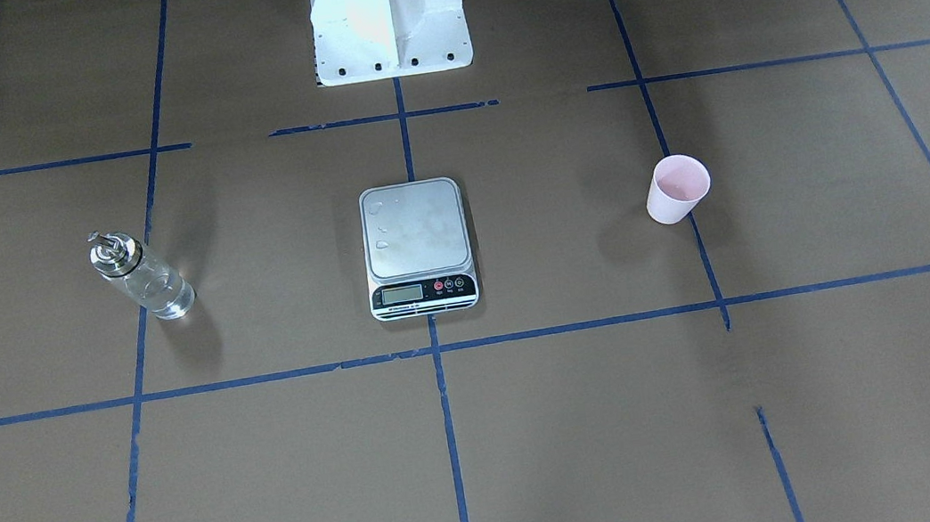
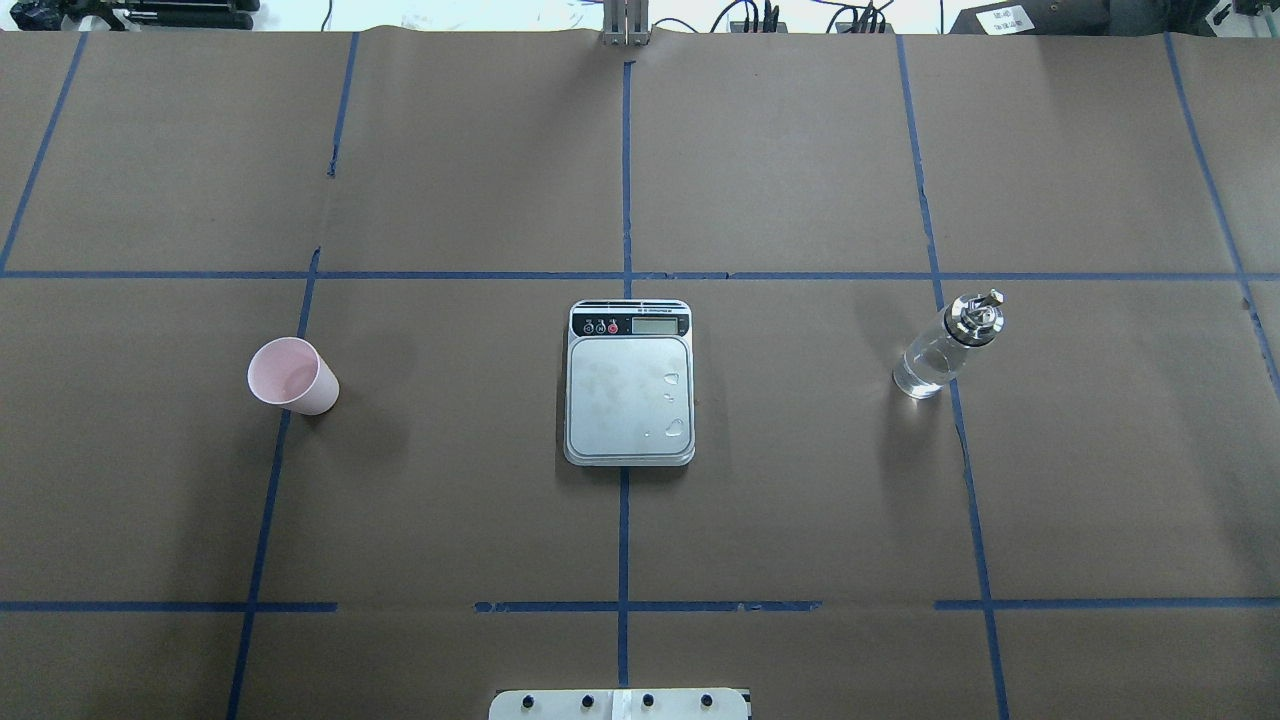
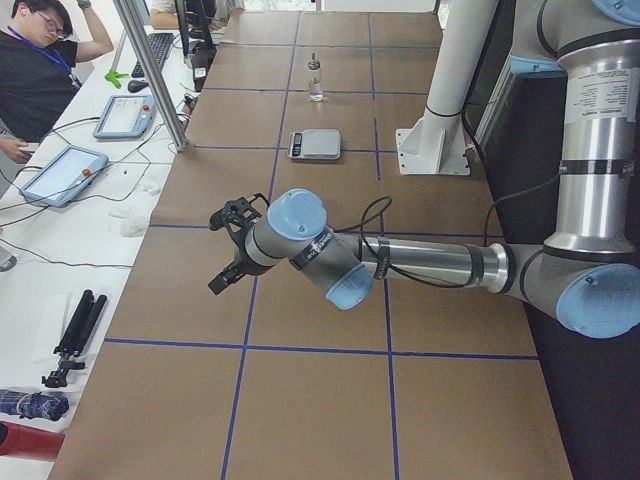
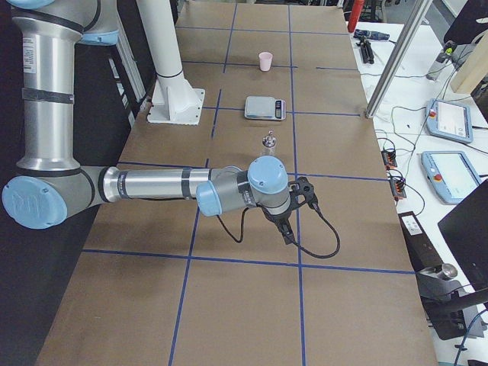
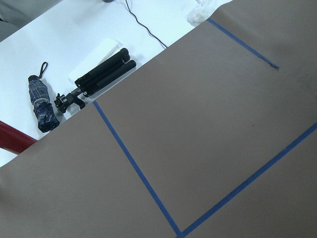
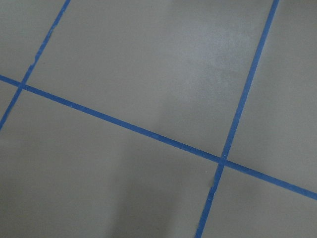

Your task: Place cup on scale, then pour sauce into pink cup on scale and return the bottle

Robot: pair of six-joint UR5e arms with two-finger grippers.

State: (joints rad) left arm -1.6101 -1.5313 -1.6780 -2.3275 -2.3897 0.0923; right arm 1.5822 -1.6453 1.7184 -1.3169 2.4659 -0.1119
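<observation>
beginning step one: cup (image 2: 293, 376) stands well apart from scale (image 2: 629, 383); i'd send left gripper (image 3: 222, 252) to it, which is open.

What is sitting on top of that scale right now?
Only a few clear droplets lie on the platform of the scale. The cup and bottle stand apart on the table. Nothing covers the platform.
</observation>
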